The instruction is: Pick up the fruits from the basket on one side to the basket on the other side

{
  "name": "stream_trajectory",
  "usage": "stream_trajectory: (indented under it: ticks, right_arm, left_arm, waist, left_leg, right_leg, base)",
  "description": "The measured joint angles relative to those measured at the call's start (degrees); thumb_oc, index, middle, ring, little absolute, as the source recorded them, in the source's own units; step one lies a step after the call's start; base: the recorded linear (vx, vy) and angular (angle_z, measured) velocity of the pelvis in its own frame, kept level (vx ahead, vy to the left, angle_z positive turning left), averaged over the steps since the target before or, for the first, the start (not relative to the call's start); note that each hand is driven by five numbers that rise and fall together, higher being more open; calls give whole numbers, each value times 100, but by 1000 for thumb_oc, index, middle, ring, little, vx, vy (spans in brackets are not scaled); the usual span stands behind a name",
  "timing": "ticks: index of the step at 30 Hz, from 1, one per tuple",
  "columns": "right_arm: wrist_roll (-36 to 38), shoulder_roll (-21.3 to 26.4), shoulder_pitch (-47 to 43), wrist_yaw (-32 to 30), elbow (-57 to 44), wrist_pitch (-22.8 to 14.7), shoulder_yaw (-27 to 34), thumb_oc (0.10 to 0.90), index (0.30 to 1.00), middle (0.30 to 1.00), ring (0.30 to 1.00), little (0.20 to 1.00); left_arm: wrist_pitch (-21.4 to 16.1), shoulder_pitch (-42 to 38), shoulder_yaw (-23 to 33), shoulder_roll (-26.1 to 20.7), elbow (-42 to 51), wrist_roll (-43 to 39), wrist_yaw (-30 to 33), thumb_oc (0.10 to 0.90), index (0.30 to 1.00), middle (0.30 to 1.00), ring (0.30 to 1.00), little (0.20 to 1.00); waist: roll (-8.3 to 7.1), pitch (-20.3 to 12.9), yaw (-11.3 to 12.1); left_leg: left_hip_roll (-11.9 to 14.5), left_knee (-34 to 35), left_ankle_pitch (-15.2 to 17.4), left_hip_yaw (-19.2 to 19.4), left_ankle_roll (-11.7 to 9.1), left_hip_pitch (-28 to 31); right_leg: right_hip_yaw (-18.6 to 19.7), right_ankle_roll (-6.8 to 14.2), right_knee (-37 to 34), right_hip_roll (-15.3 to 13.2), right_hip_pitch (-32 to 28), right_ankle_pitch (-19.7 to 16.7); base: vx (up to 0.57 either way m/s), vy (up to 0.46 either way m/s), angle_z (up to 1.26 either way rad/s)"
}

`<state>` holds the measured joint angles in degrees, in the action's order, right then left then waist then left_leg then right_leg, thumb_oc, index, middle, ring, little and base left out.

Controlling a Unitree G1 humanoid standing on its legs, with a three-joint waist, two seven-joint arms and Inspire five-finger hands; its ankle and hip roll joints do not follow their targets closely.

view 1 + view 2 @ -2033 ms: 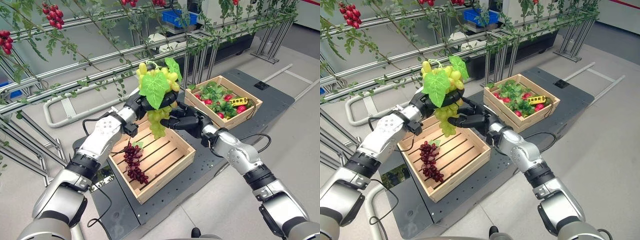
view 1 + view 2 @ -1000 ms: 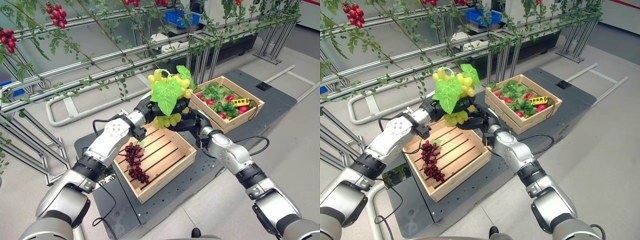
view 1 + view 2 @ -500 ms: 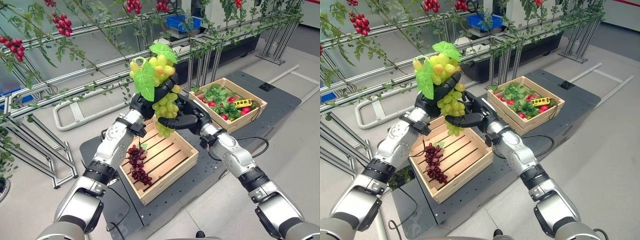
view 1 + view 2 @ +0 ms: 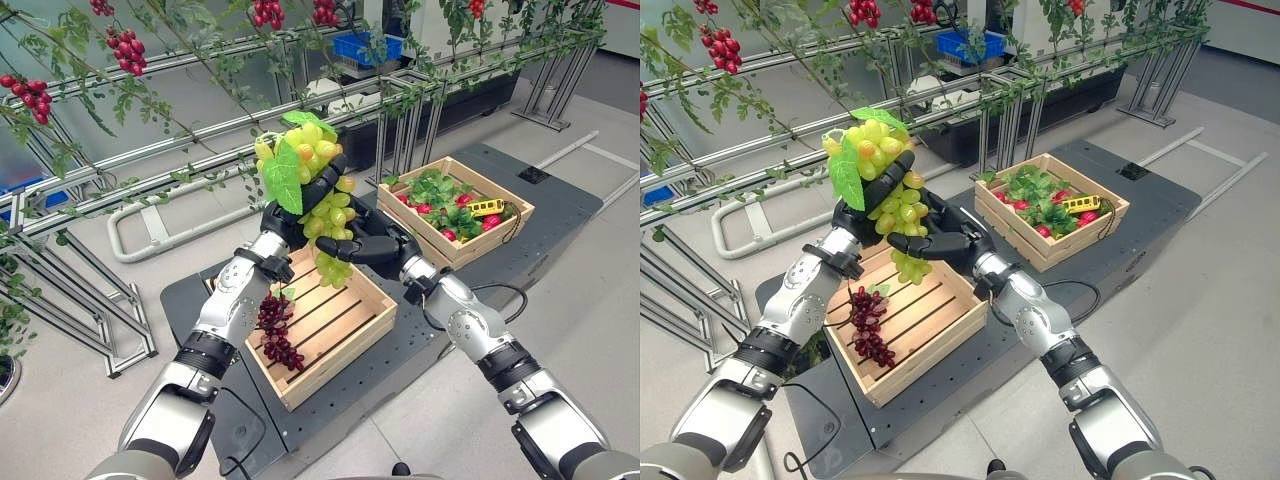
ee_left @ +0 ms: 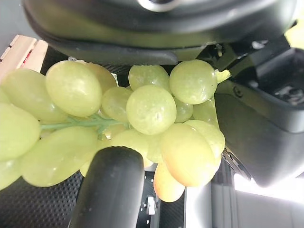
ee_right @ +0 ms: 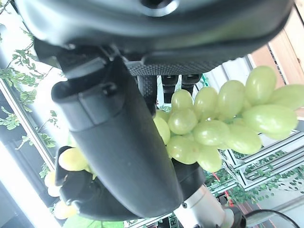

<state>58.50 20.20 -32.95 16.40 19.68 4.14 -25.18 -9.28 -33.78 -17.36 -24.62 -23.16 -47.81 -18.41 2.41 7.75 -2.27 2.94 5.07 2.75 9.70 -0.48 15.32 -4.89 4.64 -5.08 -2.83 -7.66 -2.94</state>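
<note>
Vine-hung metal racks [image 4: 200,150] back two wooden crates. Above the near crate [image 4: 345,325], the left hand [image 4: 290,215] has its fingers curled round green grapes [image 4: 325,215]. Right hand [image 4: 375,248] cups the bunch below, fingers spread open around it.

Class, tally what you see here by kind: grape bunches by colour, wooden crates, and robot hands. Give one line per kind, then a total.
Green grape bunch: 1
Dark red grape bunch: 1
Wooden crates: 2
Robot hands, left and right: 2
Total: 6

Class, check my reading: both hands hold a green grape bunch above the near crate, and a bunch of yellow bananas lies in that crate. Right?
Not quite. What lies in the near crate is a dark purple grape bunch, as the left eye view shows. Only the left hand holds the green grape bunch above it.
</note>
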Motion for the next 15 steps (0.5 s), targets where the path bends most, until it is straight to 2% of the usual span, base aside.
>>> stream_trajectory:
  ticks: [5, 8, 15]
  right_arm:
    - [36, 1, 2, 43, 1, 356, -5, 800, 900, 900, 900, 900]
    - [8, 33, 13, 42, 1, 574, -30, 800, 900, 900, 900, 900]
    - [-192, 156, 16, -34, 10, 1010, -323, 800, 900, 900, 900, 900]
  left_arm:
    - [-8, -3, -88, -285, 8, 331, -399, 400, 300, 300, 300, 300]
    - [-141, -4, -320, -528, 36, 585, -518, 400, 300, 300, 300, 300]
    - [-199, -95, -854, -1176, 690, 1660, -610, 400, 300, 300, 300, 300]
  waist:
    - [-57, -35, -11]
    - [-117, -74, -22]
    - [-160, -108, 1]
  left_leg:
    - [0, 0, 0, 14, 0, 7]
    - [0, 0, 0, 18, 0, 7]
    - [-3, 0, 0, 12, 0, 2]
  right_leg:
    - [11, 0, 0, 2, 2, 0]
    - [16, 0, 0, 1, 4, 0]
    - [11, 2, 0, -4, 3, -1]
  base:
    - [0, 0, 0]
    - [0, 0, 0]
    - [0, 0, 0]
